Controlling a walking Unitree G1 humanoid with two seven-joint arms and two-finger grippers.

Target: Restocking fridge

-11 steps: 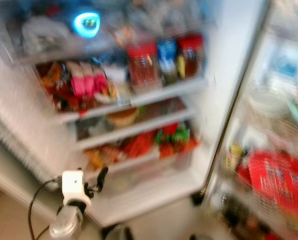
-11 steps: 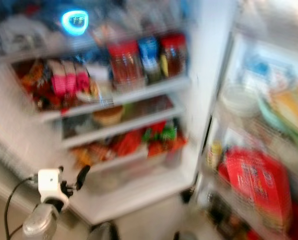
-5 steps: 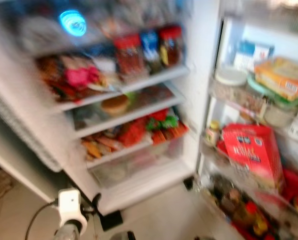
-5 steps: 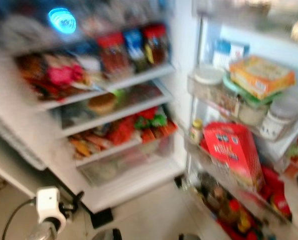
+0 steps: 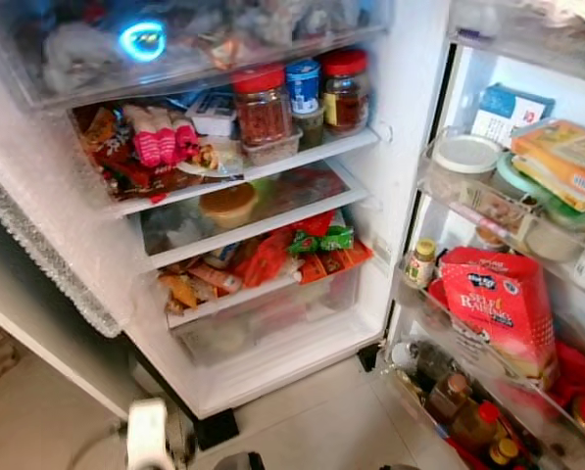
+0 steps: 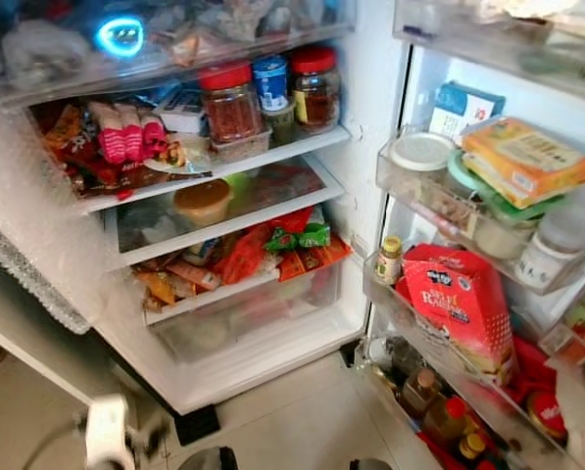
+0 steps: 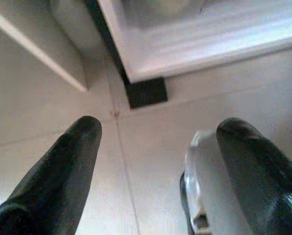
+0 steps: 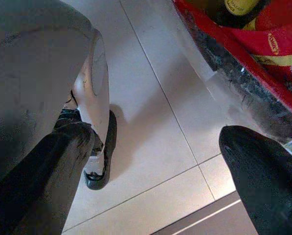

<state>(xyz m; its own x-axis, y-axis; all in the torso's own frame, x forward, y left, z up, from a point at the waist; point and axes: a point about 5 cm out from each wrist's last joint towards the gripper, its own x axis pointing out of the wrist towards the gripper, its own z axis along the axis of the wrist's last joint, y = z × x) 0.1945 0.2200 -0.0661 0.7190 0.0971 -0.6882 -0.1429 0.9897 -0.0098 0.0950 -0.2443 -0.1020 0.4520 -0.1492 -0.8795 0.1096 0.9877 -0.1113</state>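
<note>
The fridge [image 5: 400, 147] stands open before the robot; on its upper shelf two red-lidded jars [image 5: 263, 103] stand with a blue-lidded jar [image 5: 303, 86] between them; a red carton [image 5: 498, 308] sits in the door rack [image 5: 439, 343], to the right of the shelves. The left gripper [image 7: 155, 161] hangs low over the tiled floor [image 7: 150, 132] near the fridge's bottom edge, its fingers wide apart and empty; the right gripper [image 8: 155, 166] hangs by the lower door rack, fingers also spread, holding nothing.
</note>
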